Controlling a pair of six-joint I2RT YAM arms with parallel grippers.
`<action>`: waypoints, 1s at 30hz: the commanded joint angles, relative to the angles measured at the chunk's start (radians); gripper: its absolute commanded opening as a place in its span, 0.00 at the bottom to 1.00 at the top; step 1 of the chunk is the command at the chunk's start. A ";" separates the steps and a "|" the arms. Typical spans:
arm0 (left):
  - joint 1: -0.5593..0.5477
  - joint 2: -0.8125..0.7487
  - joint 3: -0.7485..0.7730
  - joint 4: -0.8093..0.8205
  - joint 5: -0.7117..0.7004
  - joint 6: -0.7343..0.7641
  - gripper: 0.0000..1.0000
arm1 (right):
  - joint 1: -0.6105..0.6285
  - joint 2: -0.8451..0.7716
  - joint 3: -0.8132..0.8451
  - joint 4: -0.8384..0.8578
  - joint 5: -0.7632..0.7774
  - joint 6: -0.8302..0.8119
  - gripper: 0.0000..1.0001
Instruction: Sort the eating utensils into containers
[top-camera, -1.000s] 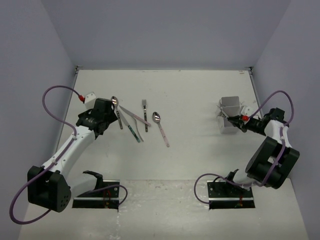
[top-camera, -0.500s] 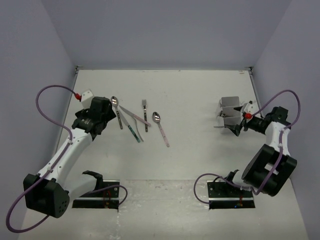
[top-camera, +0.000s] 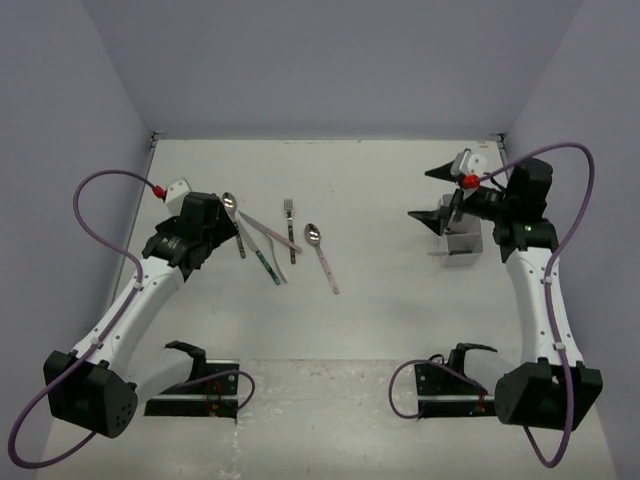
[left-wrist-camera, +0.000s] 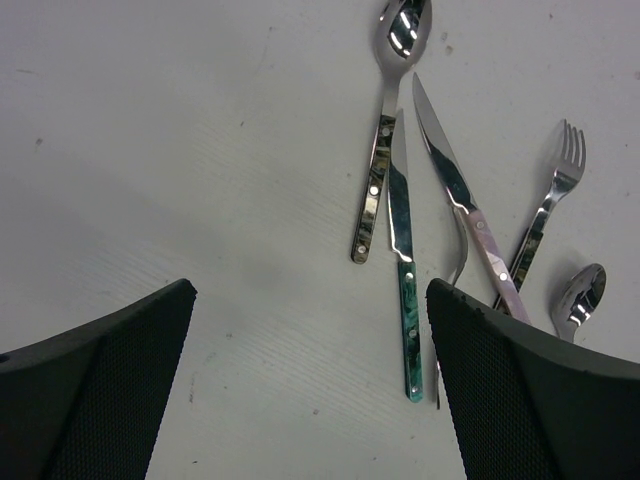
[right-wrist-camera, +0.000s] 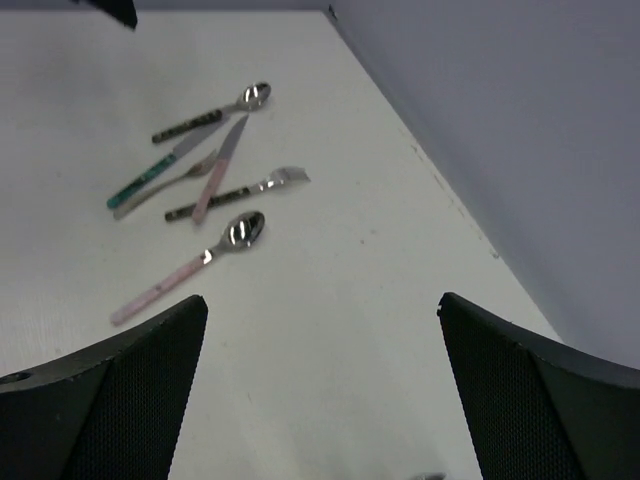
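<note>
Left gripper (left-wrist-camera: 310, 290) hangs with its jaws spread wide and nothing between them, well above the table (top-camera: 380, 320) just to the left of the loose cutlery. On my other feed the right gripper (right-wrist-camera: 322, 300) is just as wide apart and just as empty, raised above the containers (top-camera: 466, 245) at the right side of the table. From overhead I count six utensils (top-camera: 291, 235) lying in a loose cluster left of centre, well apart from the containers: a dark-handled spoon (left-wrist-camera: 385, 130) nearest the left arm, a teal-handled knife (left-wrist-camera: 403, 270) beside it, a pink-handled knife (left-wrist-camera: 450, 180) crossing over a plain fork (right-wrist-camera: 203, 165), then a dark-handled fork (left-wrist-camera: 550, 205) and a pink-handled spoon (right-wrist-camera: 190, 265) furthest toward the middle. A slim metal piece (top-camera: 437, 253) pokes out of the containers' near left side; I take it for a utensil already dropped in, though it is too small for me to be sure, and I cannot see into the compartments. By my reckoning the sort is barely started: a couple of pieces in so far, six left to carry across.
</note>
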 joint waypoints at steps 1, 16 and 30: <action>-0.012 -0.010 0.038 -0.003 0.020 -0.033 1.00 | 0.088 0.019 0.104 0.348 0.173 0.507 0.99; -0.035 -0.076 -0.060 0.059 0.112 -0.039 1.00 | 0.610 0.241 0.291 0.150 1.013 0.761 0.99; -0.159 0.062 -0.071 0.137 0.132 -0.026 1.00 | 0.869 0.704 0.369 -0.146 1.298 0.792 0.99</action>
